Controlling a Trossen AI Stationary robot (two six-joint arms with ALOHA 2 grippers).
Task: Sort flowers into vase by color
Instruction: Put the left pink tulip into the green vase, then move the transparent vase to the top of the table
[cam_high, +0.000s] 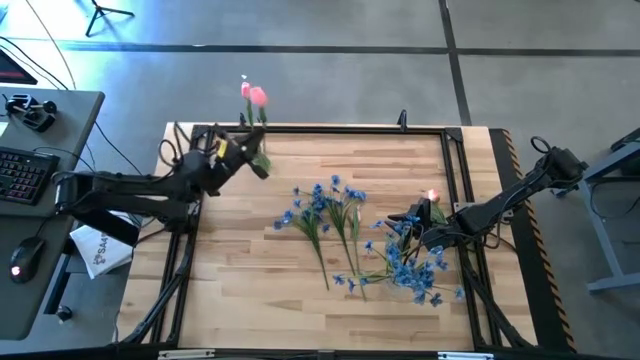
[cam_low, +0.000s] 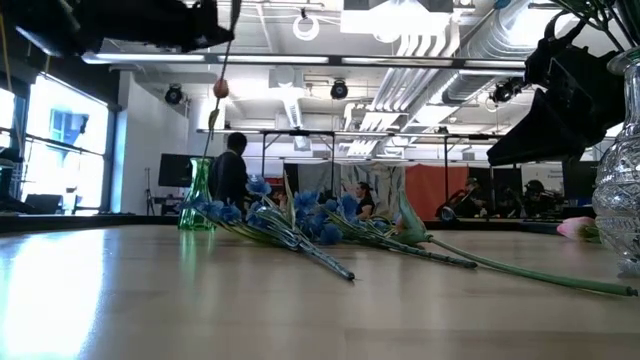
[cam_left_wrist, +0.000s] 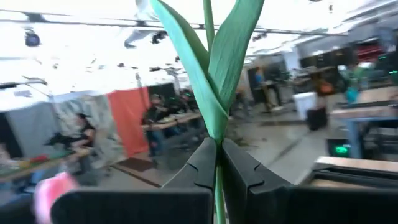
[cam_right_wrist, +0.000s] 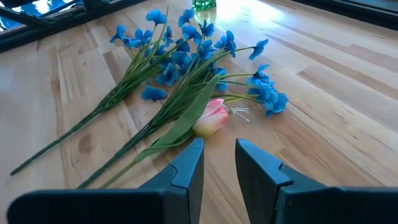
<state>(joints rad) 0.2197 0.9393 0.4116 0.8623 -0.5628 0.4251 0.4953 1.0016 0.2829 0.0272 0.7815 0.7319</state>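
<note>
My left gripper (cam_high: 238, 150) is raised over the table's far left part, shut on a pink tulip whose bloom (cam_high: 253, 95) shows past the far edge. In the low view that bloom (cam_low: 220, 88) is higher than the green vase (cam_low: 198, 195). My right gripper (cam_right_wrist: 217, 155) is only slightly open, low over the table's right part, its fingertips just short of a second pink tulip (cam_right_wrist: 211, 118) lying flat among blue sprays (cam_right_wrist: 174, 62). More blue sprays (cam_high: 415, 265) stand in a clear glass vase (cam_low: 620, 170). My left gripper pinches the tulip's green stem (cam_left_wrist: 217, 163) between its two fingers, just below where the two long leaves (cam_left_wrist: 217, 74) spread. The fingers lie across the stem. The tulip is lifted clear of the table.
Several blue sprays (cam_high: 325, 215) lie loose across the middle of the wooden table (cam_high: 240, 260), stems toward the near edge. A black rail frames the table (cam_high: 320, 128). Bare wood lies to the near left. People and desks show in the room beyond.
</note>
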